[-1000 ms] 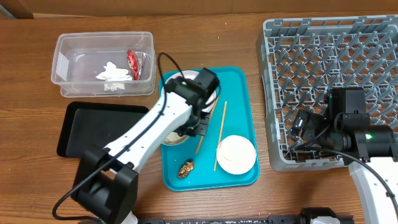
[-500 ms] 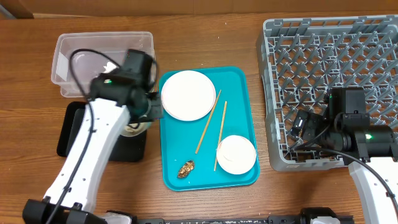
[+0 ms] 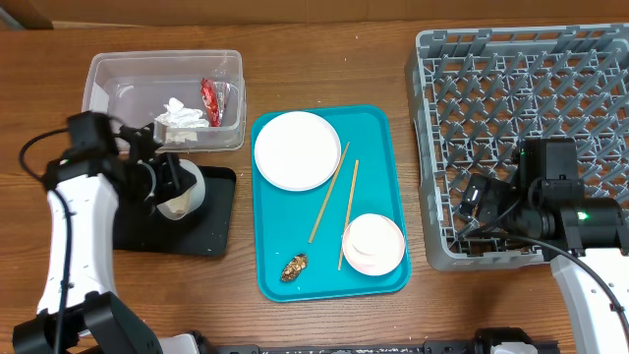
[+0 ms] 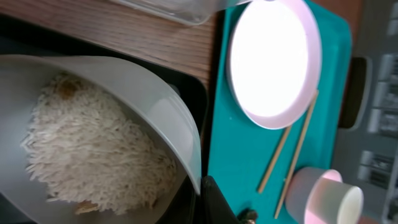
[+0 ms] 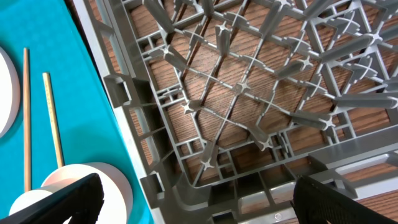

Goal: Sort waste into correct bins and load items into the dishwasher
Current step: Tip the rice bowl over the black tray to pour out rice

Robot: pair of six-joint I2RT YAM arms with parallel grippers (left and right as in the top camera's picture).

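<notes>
The step in hand is clearing waste: the left gripper [image 4: 203, 190] has its jaws clamped on the rim of the white bowl [image 3: 181, 191], tipped on its side over the black tray [image 3: 211, 233] just left of the teal tray [image 3: 374, 128], with the rice [image 4: 93, 155] heaped against the bowl's lower wall. Next, I judge, the bowl needs a steeper tilt or a shake to shed the grains, then a carry across the teal tray to the dish rack [image 3: 511, 88] on its right. The right gripper [image 5: 199, 202] hangs over the rack's near corner, jaws wide and empty. The plate [image 3: 297, 149], chopsticks [image 3: 328, 193], brown scrap [image 3: 294, 265] and cup [image 4: 334, 200] nested in the pink bowl [image 4: 303, 184] sit on the teal tray. Both jaws show at the rim. Whether any grains have reached the black tray cannot be told. The rack is cut off at the frame edge.
</notes>
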